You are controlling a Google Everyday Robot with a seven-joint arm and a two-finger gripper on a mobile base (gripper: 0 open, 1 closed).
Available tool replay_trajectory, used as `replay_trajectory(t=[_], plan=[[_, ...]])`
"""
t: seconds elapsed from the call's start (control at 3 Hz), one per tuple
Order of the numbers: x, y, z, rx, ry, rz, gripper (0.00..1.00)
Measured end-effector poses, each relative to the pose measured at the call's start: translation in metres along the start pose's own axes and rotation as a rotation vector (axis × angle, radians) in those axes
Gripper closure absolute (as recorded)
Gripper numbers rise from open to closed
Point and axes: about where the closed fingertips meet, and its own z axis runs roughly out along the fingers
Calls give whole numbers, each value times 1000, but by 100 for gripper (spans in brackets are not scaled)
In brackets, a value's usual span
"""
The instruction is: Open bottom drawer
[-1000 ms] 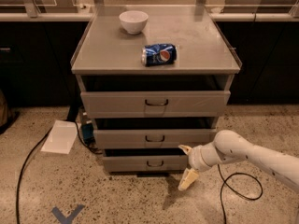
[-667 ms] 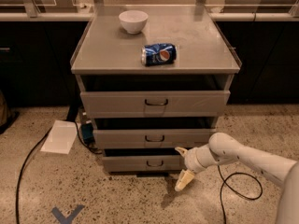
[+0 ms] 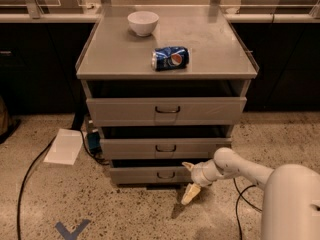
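Observation:
The bottom drawer (image 3: 145, 175) is the narrowest grey front of the cabinet, with a small dark wire handle (image 3: 165, 174) at its centre. A dark gap shows above it. My gripper (image 3: 190, 180) is at floor level just right of that handle, in front of the drawer's right part. Its fingers are spread, one fingertip (image 3: 188, 165) up by the drawer front and the other (image 3: 190, 194) pointing down to the floor. It holds nothing. My white arm (image 3: 240, 169) reaches in from the lower right.
The mid-sized drawer (image 3: 125, 148) and the widest drawer (image 3: 120, 111) stand above. A white bowl (image 3: 143, 22) and a lying blue can (image 3: 170, 58) are on the cabinet top. A paper sheet (image 3: 63, 146), black cables (image 3: 29, 176) and a blue tape mark (image 3: 72, 230) are on the floor.
My gripper has moved left along the bottom drawer front, closer to the handle. The drawers have not moved.

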Motion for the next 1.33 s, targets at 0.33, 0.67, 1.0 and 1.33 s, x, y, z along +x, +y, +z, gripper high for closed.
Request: replay_trajectory(t=[0.33, 0.67, 1.0, 1.33], plan=[[17, -13, 24, 21, 2, 20, 0], [32, -24, 39, 72, 39, 57, 0], [44, -36, 49, 108, 59, 83, 0], [49, -54, 60, 112, 19, 84, 0]])
